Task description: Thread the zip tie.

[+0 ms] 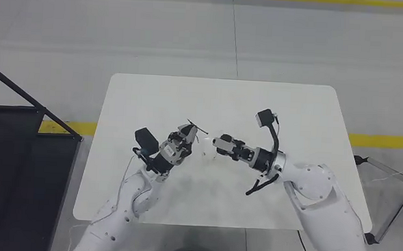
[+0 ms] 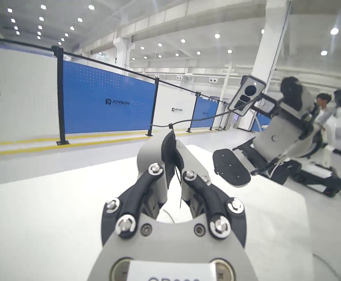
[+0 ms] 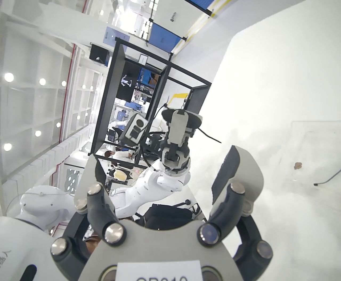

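left gripper (image 2: 171, 138): clamped tight on the black zip tie (image 3: 210, 137). It is held above the middle of the table and aimed toward 1 o'clock in the top view.
zip tie: gripped crosswise between the left pads and lifted off the table. One end is seen at 12 o'clock of the fingertips. The other is pointed toward 3 o'clock, at the right gripper.
right gripper (image 1: 218, 142): spread wide, with nothing between its fingers (image 3: 235, 170). It is held just at 3 o'clock of the left gripper and aimed toward 9 o'clock. It is near the tie's free end but apart from it.
table (image 1: 291, 110): white, with rounded corners.
loose black strip (image 3: 326, 180): laid flat on the table, well apart from both grippers. Whether it is a second tie cannot be told.
brown scrap (image 3: 297, 165): laid on the table near the strip.
black-framed screen (image 1: 22, 150): stood on the floor at 9 o'clock of the table.
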